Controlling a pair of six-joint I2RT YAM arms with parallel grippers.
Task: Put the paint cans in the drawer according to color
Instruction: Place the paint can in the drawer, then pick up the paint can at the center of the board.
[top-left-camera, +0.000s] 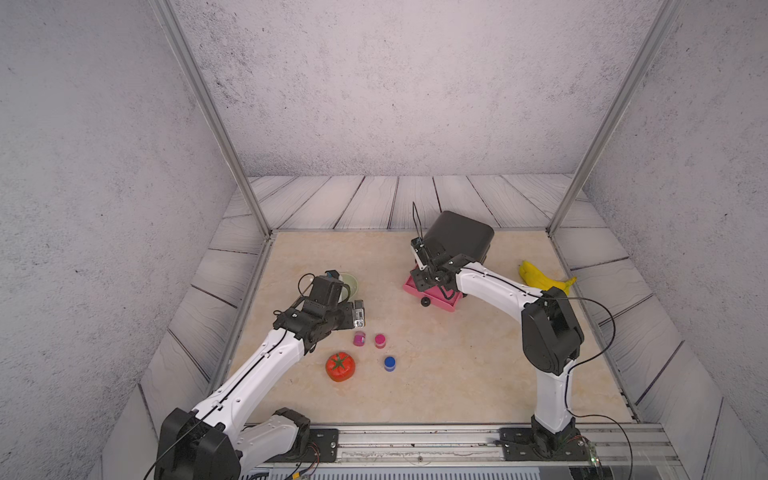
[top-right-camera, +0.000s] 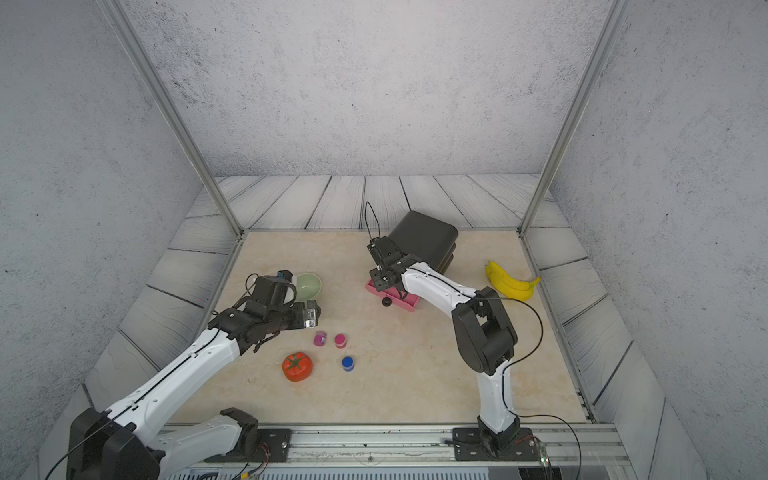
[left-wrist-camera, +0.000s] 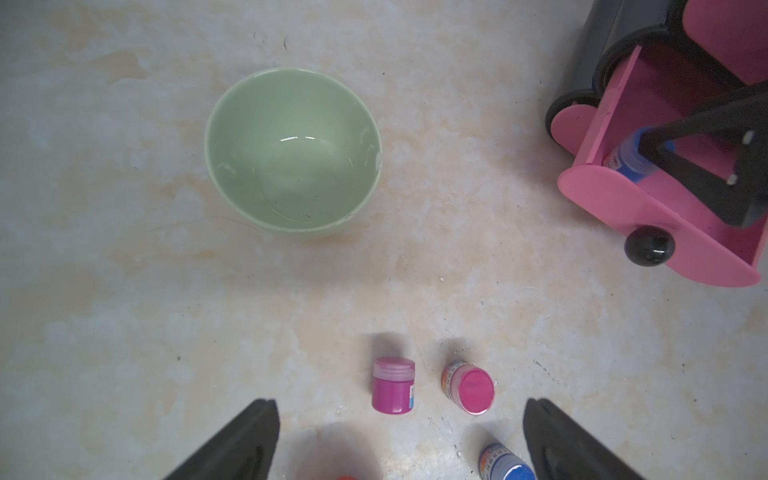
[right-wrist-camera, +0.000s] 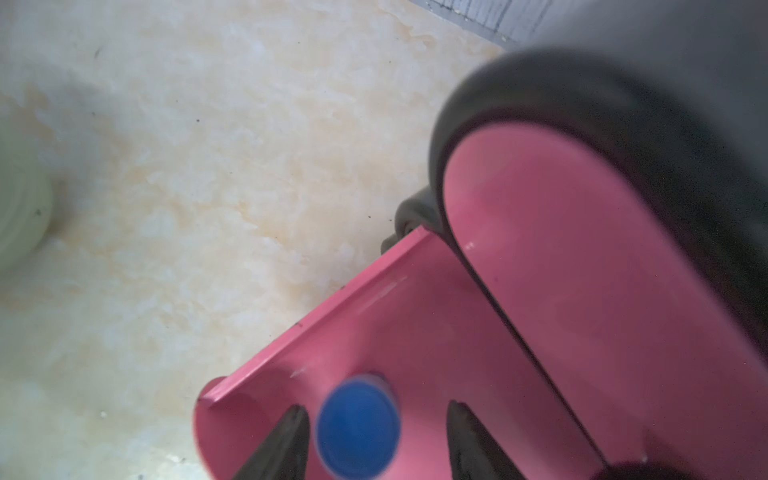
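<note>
Trouble could come as the right fingers (right-wrist-camera: 286, 440) lift: they stand spread either side of the blue can (right-wrist-camera: 358, 428) in the pulled-out bottom drawer (right-wrist-camera: 374, 316), one nearly brushing its lid, and might tip it. Left fingers (left-wrist-camera: 249, 436) hang wide apart, empty, over two pink cans (left-wrist-camera: 392, 386) on the counter (top-left-camera: 457, 374); the one lying on its side may roll when pinched. Another blue can (top-left-camera: 389, 363) stands nearby. Labels on the cans are too small to read.
</note>
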